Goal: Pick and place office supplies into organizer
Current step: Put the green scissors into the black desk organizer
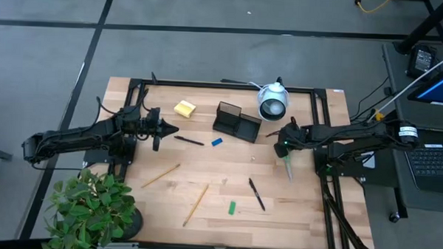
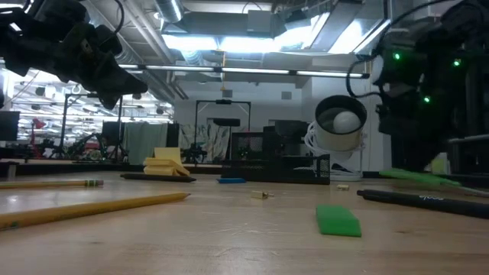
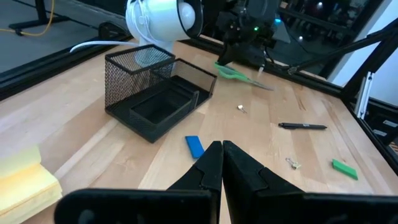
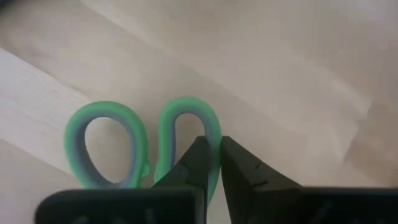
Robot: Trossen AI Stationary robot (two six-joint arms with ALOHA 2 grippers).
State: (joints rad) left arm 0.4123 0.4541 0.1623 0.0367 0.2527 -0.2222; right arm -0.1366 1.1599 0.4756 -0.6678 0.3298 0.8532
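Observation:
The green-handled scissors [image 1: 288, 165] lie at the table's right, handles toward the far edge. My right gripper [image 4: 212, 146] is shut on one handle loop and points steeply down. My left gripper [image 3: 222, 155] hangs shut and holds nothing, above the table's left part, short of a black pen [image 1: 189, 140]. The black mesh organizer [image 1: 236, 121] stands at the far middle. A yellow sticky-note pad [image 1: 184, 108] and a blue piece [image 1: 216, 141] lie near it. Two pencils [image 1: 160, 175] [image 1: 196, 203], a second pen [image 1: 257, 194] and a green piece [image 1: 232, 208] lie toward the near edge. My right gripper pinches the outer side of one green handle loop [image 4: 214, 134], one finger inside the loop and the other outside it. The fingers come from above, slanting down. The blades [image 3: 264, 85] point toward the near edge; whether they still lie on the table I cannot tell.
A white round lens-faced device [image 1: 272, 102] stands just right of the organizer, close to my right arm. A potted plant [image 1: 93, 212] fills the near left corner. Bare wood lies between the organizer and the pencils.

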